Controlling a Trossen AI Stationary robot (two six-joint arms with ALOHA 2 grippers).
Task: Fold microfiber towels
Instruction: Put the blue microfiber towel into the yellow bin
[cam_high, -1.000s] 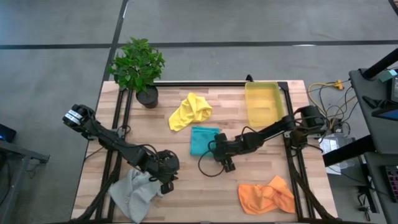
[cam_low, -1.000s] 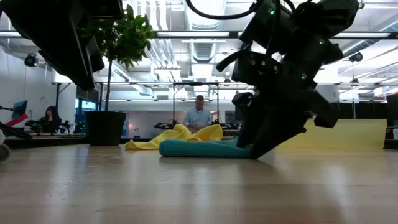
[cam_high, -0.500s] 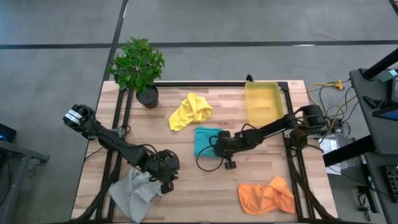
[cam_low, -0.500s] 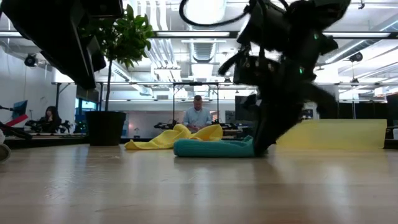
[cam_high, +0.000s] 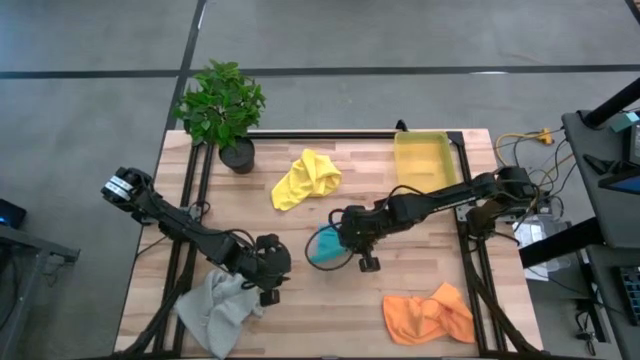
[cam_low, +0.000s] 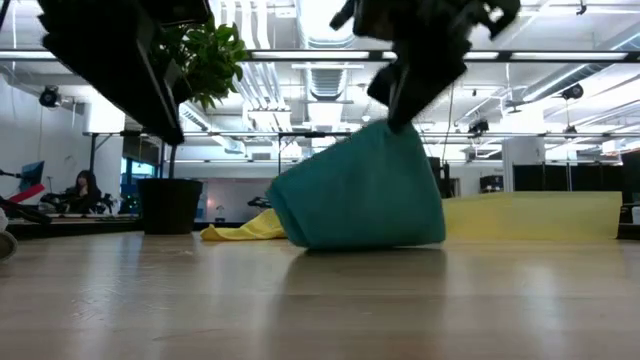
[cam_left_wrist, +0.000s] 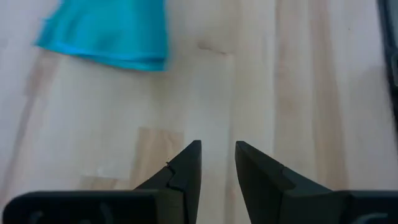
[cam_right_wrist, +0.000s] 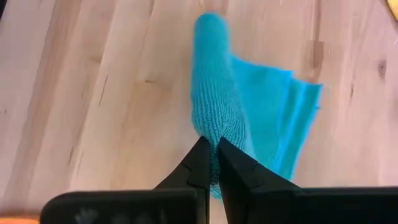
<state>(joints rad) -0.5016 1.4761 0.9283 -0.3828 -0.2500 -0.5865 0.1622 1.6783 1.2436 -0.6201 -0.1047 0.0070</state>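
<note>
In the high view the right tool (cam_high: 345, 232) sits near the middle of the frame, clenched on the teal towel (cam_high: 323, 246). The right wrist view shows its two dark fingers (cam_right_wrist: 200, 163) pinched together on a bunched ridge of that cloth. In the low view the teal towel hangs from the pinch as a broad drape, its lower edge touching the bench (cam_low: 320, 300), in the centre of the frame.

The left tool (cam_high: 268, 270) is in the lower left part of the high view, just beside the light grey towel (cam_high: 213, 310), which lies crumpled at the lower left edge of the bench. The left wrist view shows this tool's fingers (cam_left_wrist: 186, 171) standing a little apart over bare wood, grasping nothing, with the teal towel in the upper left of that frame.

The yellow towel (cam_high: 305, 178) lies rumpled above the centre of the high view, well apart from both tools; in the low view it shows as a low yellow fold behind the teal drape. The orange towel (cam_high: 428, 312) lies crumpled at the lower right. A yellow bin (cam_high: 424, 166) stands at the upper right of the bench, and a potted plant (cam_high: 221, 108) at the upper left corner. In the low view a person (cam_low: 82, 190) sits far off at the left edge.
</note>
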